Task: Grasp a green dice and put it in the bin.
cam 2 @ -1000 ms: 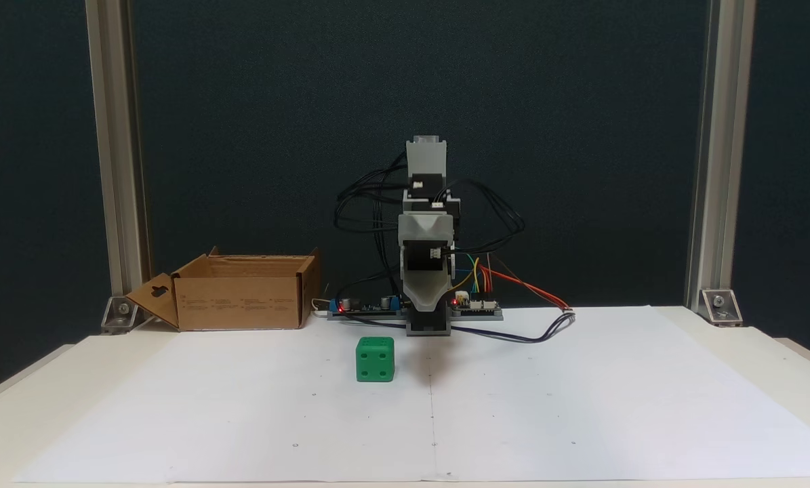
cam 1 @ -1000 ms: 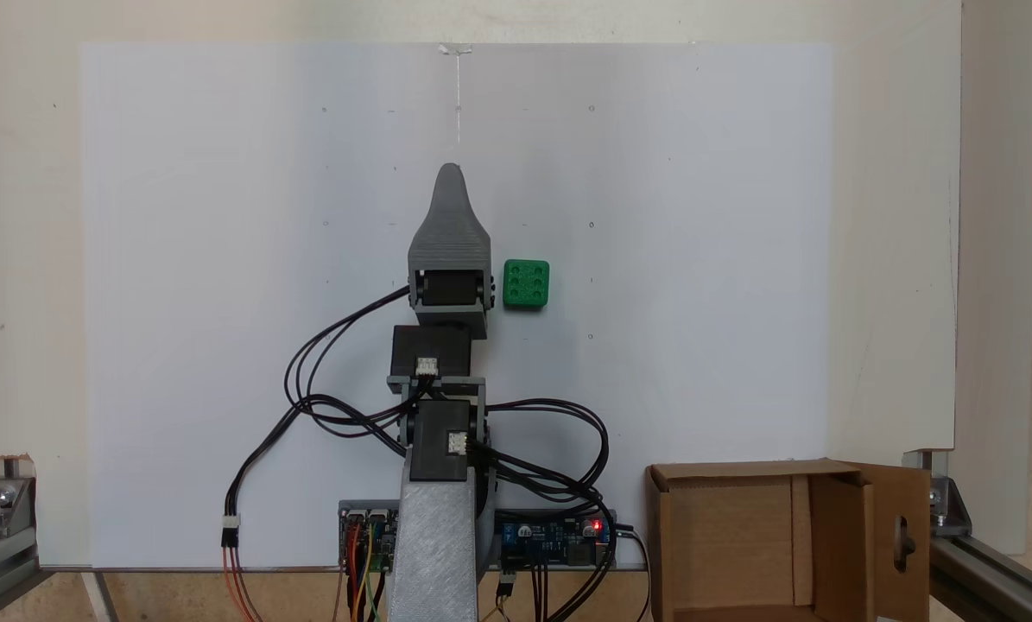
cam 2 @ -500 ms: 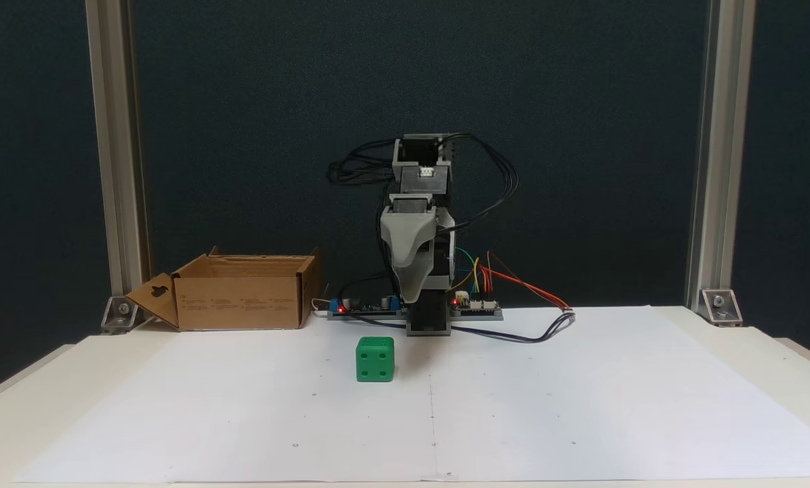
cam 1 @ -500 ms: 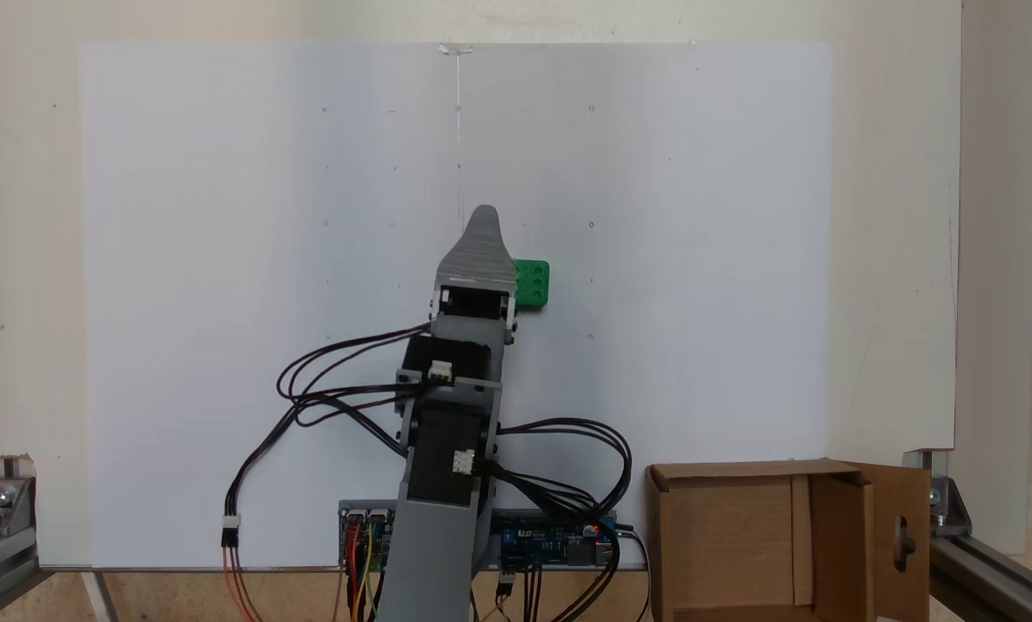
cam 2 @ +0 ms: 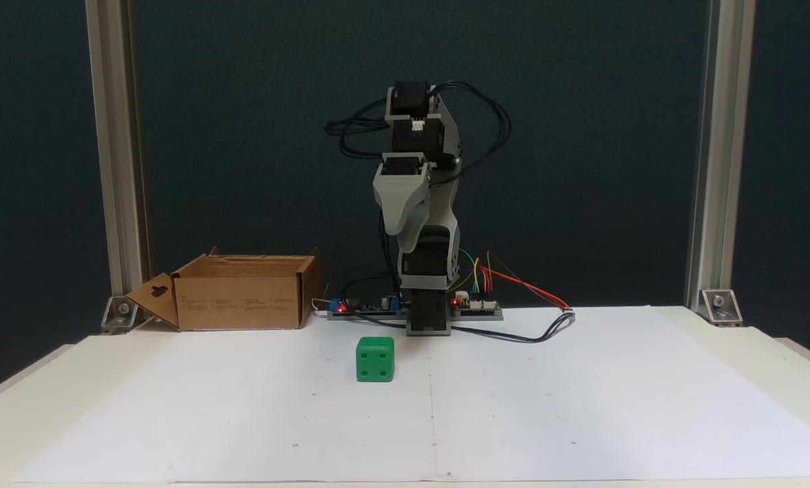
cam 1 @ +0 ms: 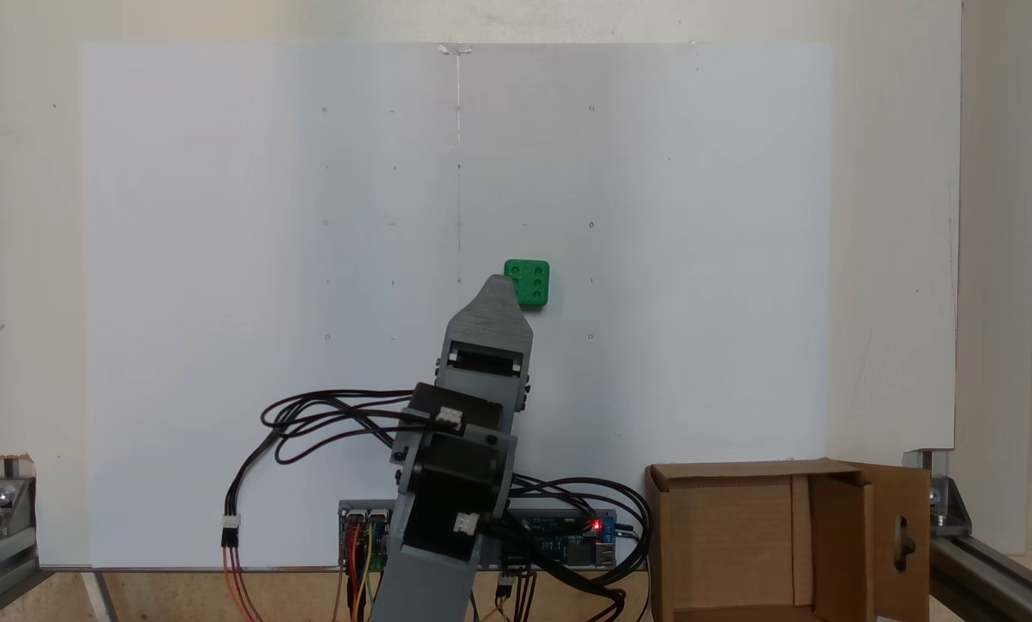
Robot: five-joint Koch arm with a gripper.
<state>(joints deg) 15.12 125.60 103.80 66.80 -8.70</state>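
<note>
From my remote station I record the following. The dice [cam 1: 528,283] sits on the white sheet [cam 1: 222,259] that covers the table, a little past the centre line drawn on the paper. In the fixed view from above its top face shows sunken pips, partly covered at the lower left corner by the gripper [cam 1: 500,289]. In the front-facing fixed view the dice [cam 2: 375,359] rests flat on the sheet [cam 2: 581,393] with a four-pip face toward the camera, and nothing touches it.

The arm [cam 2: 423,203] is raised and folded. In the front-facing view the gripper [cam 2: 405,245] hangs well above the table, tip pointing down, high over the dice and slightly to its right. Only one grey tapered jaw shows in the view from above; in the front-facing view the other's tip shows below and to the right of it, but I cannot tell how far the jaws stand apart. I see nothing held in them.

The bin [cam 1: 783,540] stands at the lower right corner in the view from above, open side up, with its slotted flap folded outward on the right. In the front-facing view the bin [cam 2: 242,291] is at the rear left, beside the metal post [cam 2: 116,156], well apart from the dice. I see no contents in it.

Controller boards [cam 2: 476,308] with red lights lit lie at the arm's base, with black cables [cam 1: 326,423] looping off the arm.
</note>
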